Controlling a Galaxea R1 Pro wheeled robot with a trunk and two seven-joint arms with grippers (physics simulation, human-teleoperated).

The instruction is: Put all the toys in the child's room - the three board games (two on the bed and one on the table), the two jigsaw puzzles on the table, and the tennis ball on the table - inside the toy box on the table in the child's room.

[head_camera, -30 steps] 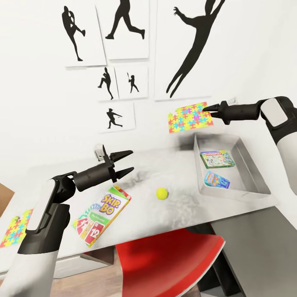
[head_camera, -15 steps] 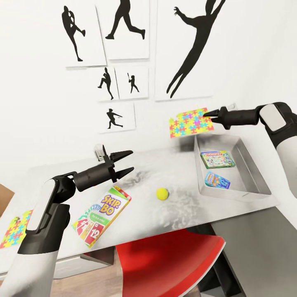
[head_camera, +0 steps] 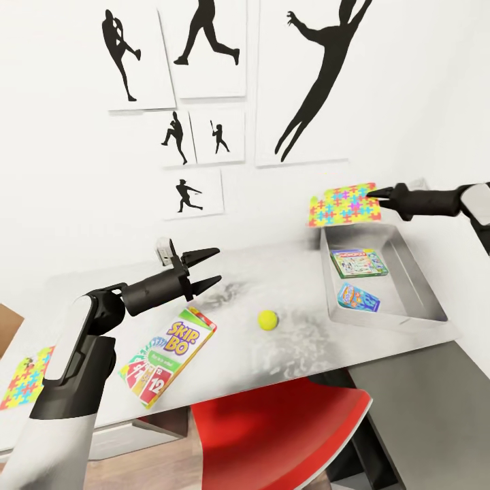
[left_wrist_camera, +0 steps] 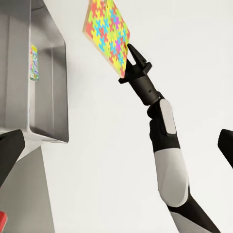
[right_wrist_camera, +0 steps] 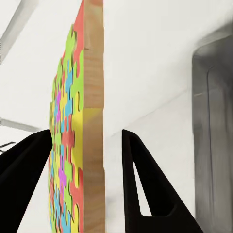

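My right gripper (head_camera: 378,195) is shut on the edge of a jigsaw puzzle (head_camera: 342,204), holding it in the air over the far end of the grey toy box (head_camera: 423,288). The wrist view shows its fingers (right_wrist_camera: 141,179) pinching the puzzle slab (right_wrist_camera: 80,145). Two board games lie inside the box: a green-edged one (head_camera: 358,263) and a small blue one (head_camera: 358,297). The SKIP-BO board game (head_camera: 168,355) and the tennis ball (head_camera: 267,319) lie on the table (head_camera: 299,354). Another jigsaw puzzle (head_camera: 26,381) lies at the table's far left. My left gripper (head_camera: 207,269) hovers open above the SKIP-BO box.
A red chair (head_camera: 279,435) sits tucked under the table's front edge. The lower dark-grey wing (head_camera: 422,408) joins at the right. The wall with black silhouette prints (head_camera: 204,47) stands close behind the table. From the left wrist I see the held puzzle (left_wrist_camera: 109,31) beyond the toy box (left_wrist_camera: 46,73).
My right gripper has carried the puzzle to the right and slightly down, from left of the toy box to over its far end. The left arm has stayed still.
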